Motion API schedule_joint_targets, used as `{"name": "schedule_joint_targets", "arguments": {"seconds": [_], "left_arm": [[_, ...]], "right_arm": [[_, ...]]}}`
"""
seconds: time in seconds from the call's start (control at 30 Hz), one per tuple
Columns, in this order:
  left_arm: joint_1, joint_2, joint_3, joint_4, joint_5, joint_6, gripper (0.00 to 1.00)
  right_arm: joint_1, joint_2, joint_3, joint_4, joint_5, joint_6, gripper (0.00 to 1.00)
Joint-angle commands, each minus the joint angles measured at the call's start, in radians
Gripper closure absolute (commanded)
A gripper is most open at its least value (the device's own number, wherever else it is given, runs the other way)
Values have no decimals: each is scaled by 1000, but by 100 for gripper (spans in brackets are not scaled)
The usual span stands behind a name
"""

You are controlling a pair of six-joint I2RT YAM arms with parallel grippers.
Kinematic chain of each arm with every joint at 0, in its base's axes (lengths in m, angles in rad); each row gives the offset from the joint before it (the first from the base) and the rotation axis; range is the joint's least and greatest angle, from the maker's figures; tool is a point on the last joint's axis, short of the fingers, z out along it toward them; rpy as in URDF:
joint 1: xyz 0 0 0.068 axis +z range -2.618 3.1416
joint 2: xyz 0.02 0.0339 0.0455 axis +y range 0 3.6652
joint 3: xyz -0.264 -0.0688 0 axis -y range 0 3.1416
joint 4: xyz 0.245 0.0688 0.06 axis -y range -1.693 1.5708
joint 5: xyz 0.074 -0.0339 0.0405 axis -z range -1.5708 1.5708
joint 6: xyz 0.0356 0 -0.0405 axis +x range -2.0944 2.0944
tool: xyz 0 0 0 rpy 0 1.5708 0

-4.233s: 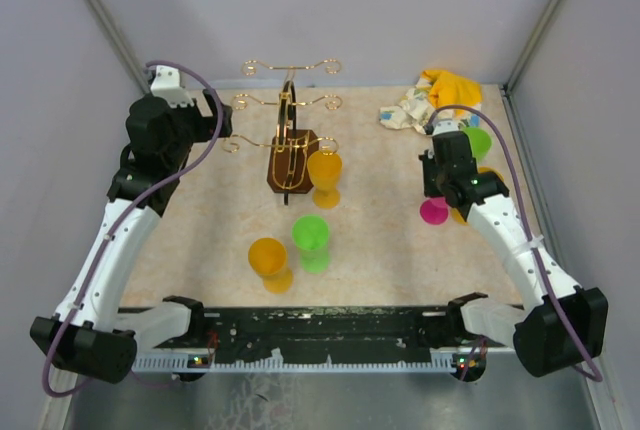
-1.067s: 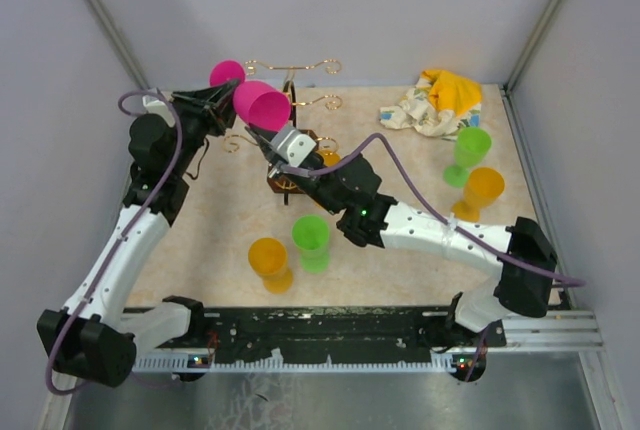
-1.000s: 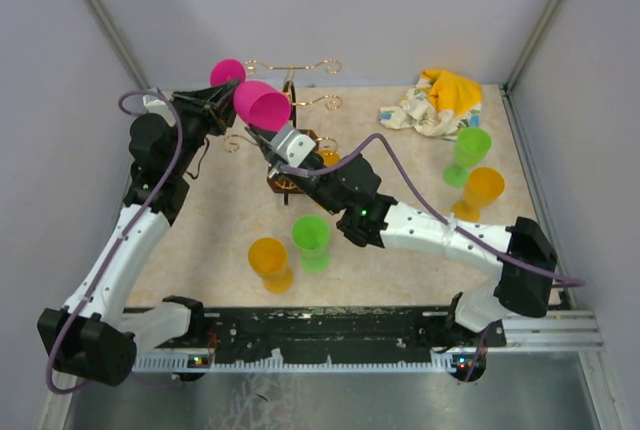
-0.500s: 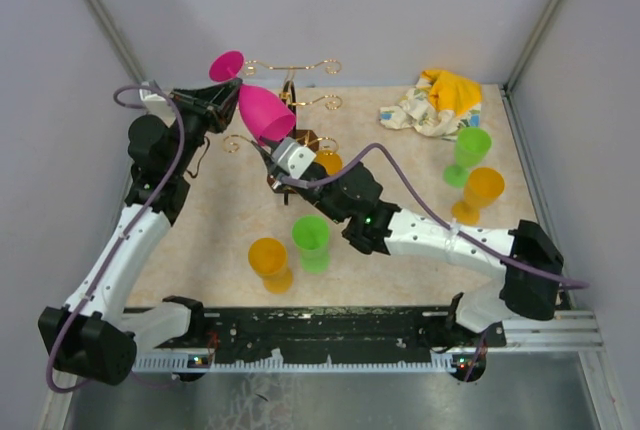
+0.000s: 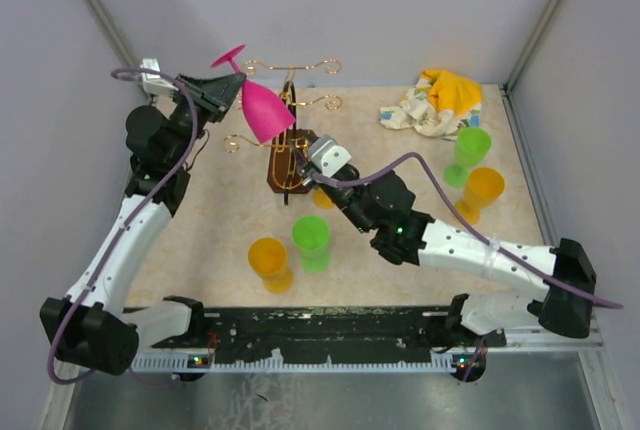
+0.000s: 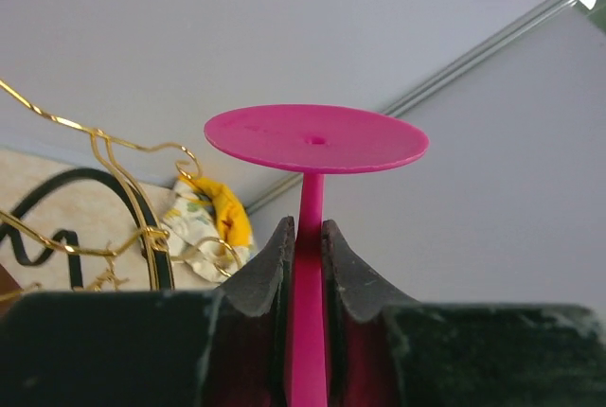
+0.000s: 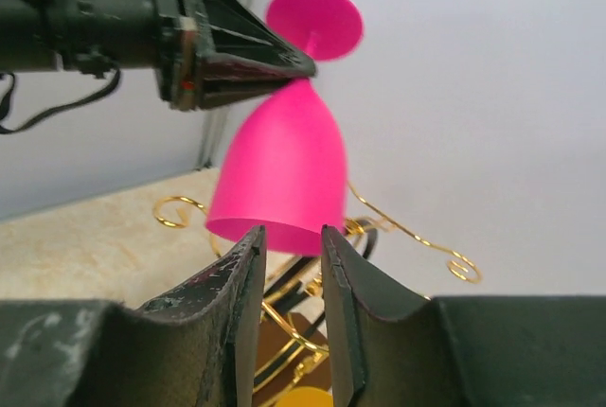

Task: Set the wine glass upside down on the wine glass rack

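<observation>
A pink wine glass (image 5: 262,110) hangs upside down in the air, bowl down and foot up, just left of the wine glass rack (image 5: 290,165). My left gripper (image 5: 238,80) is shut on its thin stem (image 6: 310,201) just under the round foot (image 6: 315,138). The rack's gold hook arms (image 7: 409,233) curl behind and below the bowl (image 7: 279,175). My right gripper (image 7: 292,237) stands open below the bowl's rim with nothing between its fingers. In the top view, it (image 5: 303,150) is over the rack's dark base.
An orange glass (image 5: 270,260) and a green glass (image 5: 312,240) stand in front of the rack. Another green glass (image 5: 470,150) and an orange one (image 5: 480,190) stand at the right. A yellow-and-white cloth (image 5: 435,100) lies at the back right.
My right gripper has let go of the pink bowl and drawn back to the right. The left gripper has turned the glass from nearly sideways to bowl down, foot up.
</observation>
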Motion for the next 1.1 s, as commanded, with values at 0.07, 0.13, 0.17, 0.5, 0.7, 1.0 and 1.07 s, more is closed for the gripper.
{"name": "schedule_joint_targets", "arguments": {"seconds": [0.07, 0.13, 0.17, 0.5, 0.7, 1.0, 1.07], "left_arm": [[12, -2, 126, 6, -10, 380, 100], [12, -11, 140, -10, -60, 474, 100], [12, -14, 143, -19, -89, 519, 100], [18, 52, 134, 61, -265, 962, 100], [42, 137, 141, 98, -315, 1149, 100], [219, 277, 66, 248, -96, 1107, 100], [241, 298, 58, 270, -43, 1111, 100]], "right_arm": [[10, -134, -12, -129, 241, -2, 63], [10, -162, -20, -177, 286, 5, 59], [11, -176, -21, -207, 306, 12, 56], [10, -276, 19, -520, 448, 129, 1], [10, -340, -13, -587, 506, 167, 1], [10, -441, 4, -675, 563, 195, 1], [10, -463, 1, -687, 562, 197, 1]]}}
